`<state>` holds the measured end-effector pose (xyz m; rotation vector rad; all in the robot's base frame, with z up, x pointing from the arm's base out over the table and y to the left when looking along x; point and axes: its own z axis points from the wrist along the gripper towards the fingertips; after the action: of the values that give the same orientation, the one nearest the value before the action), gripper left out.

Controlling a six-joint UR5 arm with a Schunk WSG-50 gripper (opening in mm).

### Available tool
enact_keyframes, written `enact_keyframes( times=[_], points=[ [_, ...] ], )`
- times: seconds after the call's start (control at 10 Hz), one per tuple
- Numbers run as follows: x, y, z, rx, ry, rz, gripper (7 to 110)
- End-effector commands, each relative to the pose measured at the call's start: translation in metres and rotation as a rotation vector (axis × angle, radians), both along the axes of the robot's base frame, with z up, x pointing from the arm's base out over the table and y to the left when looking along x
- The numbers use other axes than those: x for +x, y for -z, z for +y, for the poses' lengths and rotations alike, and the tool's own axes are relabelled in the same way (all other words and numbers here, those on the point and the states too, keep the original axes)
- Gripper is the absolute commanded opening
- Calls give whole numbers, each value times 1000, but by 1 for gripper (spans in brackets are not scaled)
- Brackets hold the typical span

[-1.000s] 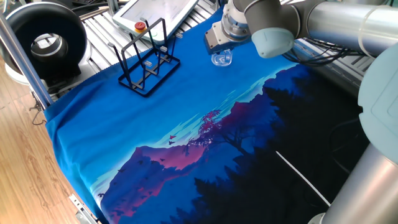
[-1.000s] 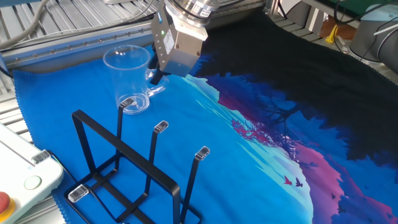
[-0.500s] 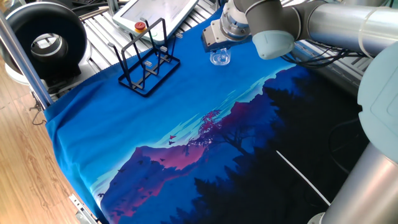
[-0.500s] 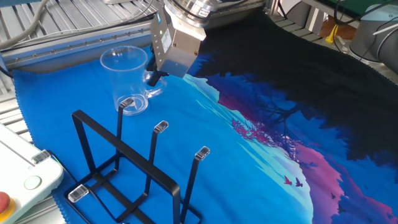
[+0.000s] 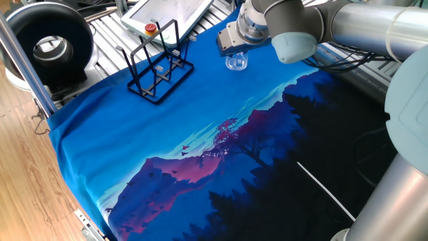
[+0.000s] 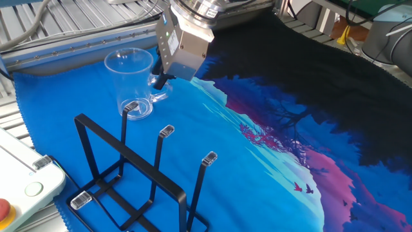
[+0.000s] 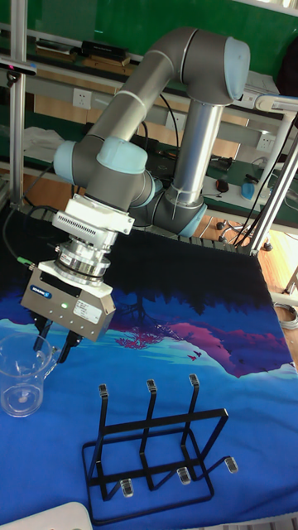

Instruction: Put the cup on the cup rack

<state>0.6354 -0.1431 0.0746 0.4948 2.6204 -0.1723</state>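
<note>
The cup (image 6: 131,78) is a clear mug with a handle standing on the blue cloth at the far side of the table, also seen in one fixed view (image 5: 236,62) and the tall fixed view (image 7: 20,378). My gripper (image 6: 158,82) points down at the cup's side, and its dark fingers pinch the clear handle there. In the tall fixed view the gripper (image 7: 52,346) has both fingers outside the cup, at its handle. The cup rack (image 6: 129,154) is black wire with upright prongs and stands apart from the cup (image 5: 159,67), (image 7: 147,424).
A blue and black printed cloth (image 5: 200,147) covers the table. A white pendant with a red button (image 5: 167,17) lies behind the rack. A black round duct (image 5: 50,47) and a metal post (image 5: 23,60) stand off the table's corner.
Between one second and half a second ago the gripper and the cup shifted slightly toward the rack together. Nothing has visibly moved since.
</note>
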Motion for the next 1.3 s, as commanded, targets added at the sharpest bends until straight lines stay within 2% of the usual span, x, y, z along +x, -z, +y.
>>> enact_keyframes(
  times=[0.0,0.2,0.5,0.7,0.9,1.0,1.1,1.2],
  points=[
    [-8,3,-1,16,25,27,44],
    [-11,4,-1,15,28,44,44],
    [-30,-6,7,21,26,57,44],
    [-30,-11,11,18,4,53,44],
    [-35,-16,20,17,18,78,44],
    [-38,-15,23,33,26,90,44],
    [-40,-13,22,28,20,101,44],
    [-42,-12,22,28,17,110,22]
  ],
)
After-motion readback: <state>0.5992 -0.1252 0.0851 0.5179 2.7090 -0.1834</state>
